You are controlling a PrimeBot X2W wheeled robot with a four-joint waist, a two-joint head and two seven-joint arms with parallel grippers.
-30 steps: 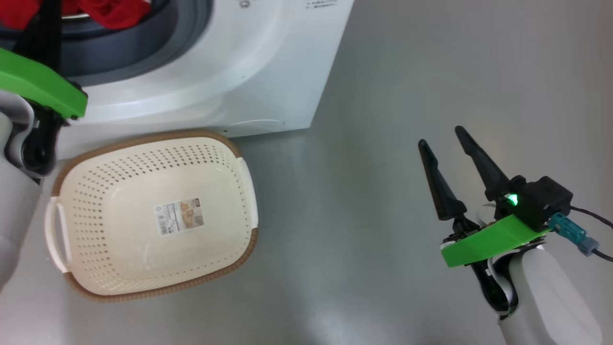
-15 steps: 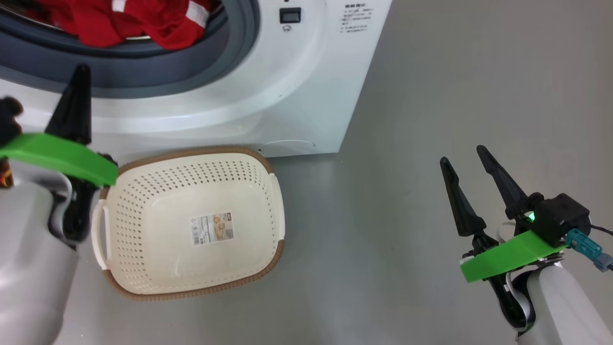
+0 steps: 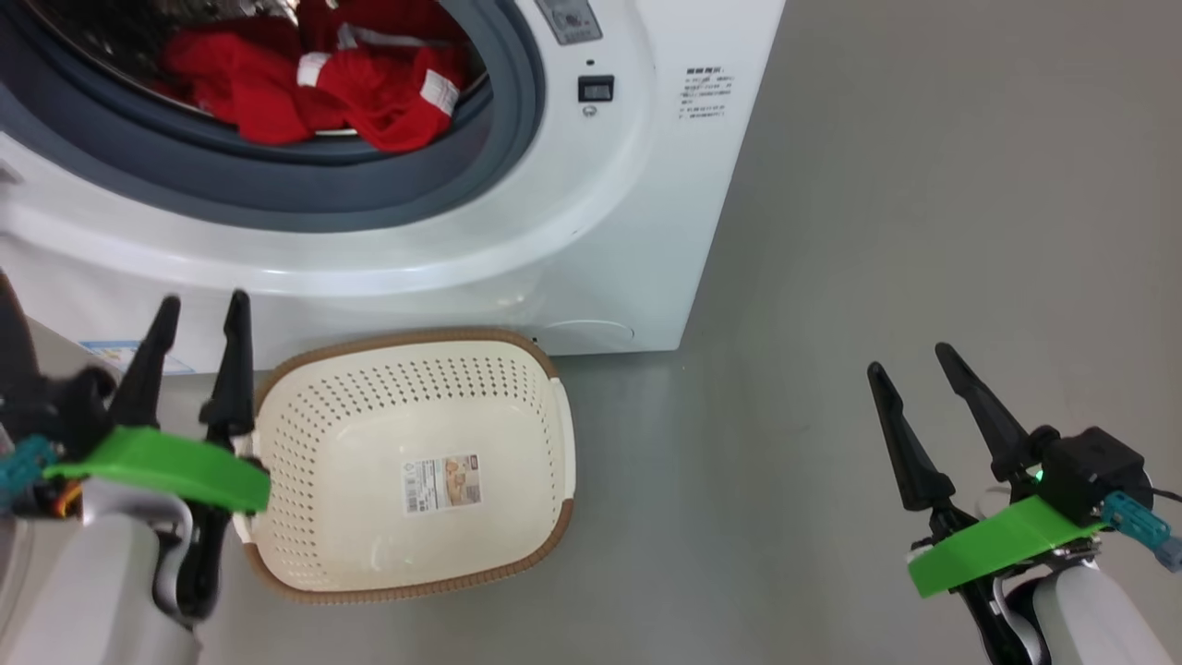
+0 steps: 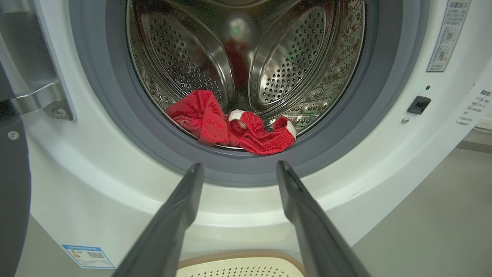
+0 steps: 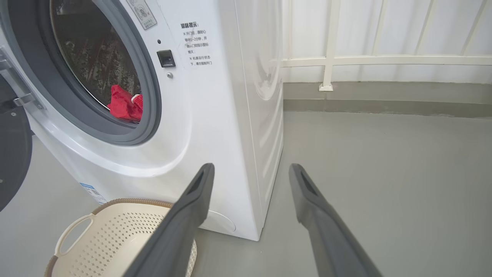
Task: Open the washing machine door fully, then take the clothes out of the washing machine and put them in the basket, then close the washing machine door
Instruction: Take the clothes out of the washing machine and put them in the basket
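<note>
Two end effectors appear in the head view, and both are open with nothing between the fingers.

1. Left end effector [image 3: 204,298]: I see it at the lower left with its fingers parted and pointing toward the machine [image 3: 628,231]. Its right finger lies along the left rim of the basket [image 3: 369,416]; I cannot tell whether they touch. In the left wrist view both fingers frame the lower edge of the opening, and nothing is held.

2. Right end effector [image 3: 908,358]: I see it at the lower right above bare floor [image 3: 831,231], well apart from the basket and the machine. Its fingers are spread wide and hold nothing.

3. Door [image 5: 11,161]: it is open, swung out on the hinge [image 4: 34,100] at the left side of the opening. Its black rim shows at the left edge of both wrist views.

4. Clothes [image 4: 230,130]: a red heap with white trim lies inside the drum [image 4: 292,57], at the bottom front, resting against the grey ring [image 3: 416,194].

5. Basket: it stands upright on the floor just in front of the machine, below the opening, with its far rim close to the machine's base. The sticker [image 3: 441,482] on its bottom is in plain sight.

6. Label [image 4: 88,257]: a small blue one sits low on the machine's front, to the left of the basket.
</note>
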